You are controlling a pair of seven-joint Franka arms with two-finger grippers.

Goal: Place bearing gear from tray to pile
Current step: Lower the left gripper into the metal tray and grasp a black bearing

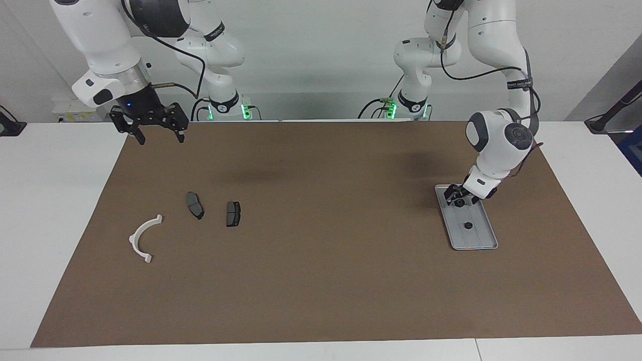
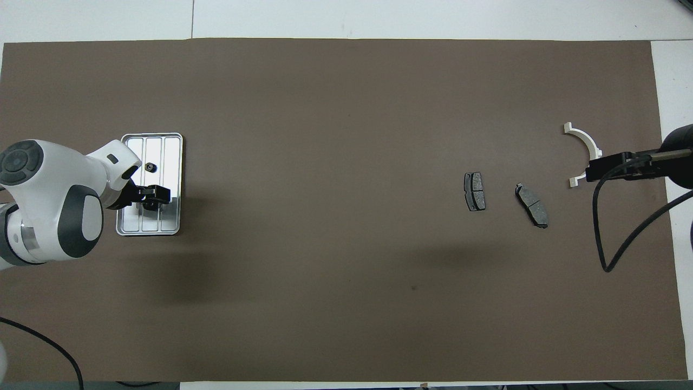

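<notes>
Left gripper (image 1: 458, 196) down in the tray (image 1: 482, 239) at right of frame, jaws spread around the bearing gear (image 1: 458, 202) nearest the robots, not yet closed. Next: close, lift, carry to the pile (image 1: 193, 204). Right gripper (image 1: 156, 132) open, waiting upper left

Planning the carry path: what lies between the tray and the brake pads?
Nothing: overhead, only bare brown mat between tray and nearest brake pad.

Two dark gears (image 1: 467, 225) on ribbed tray (image 1: 486, 241).
</notes>
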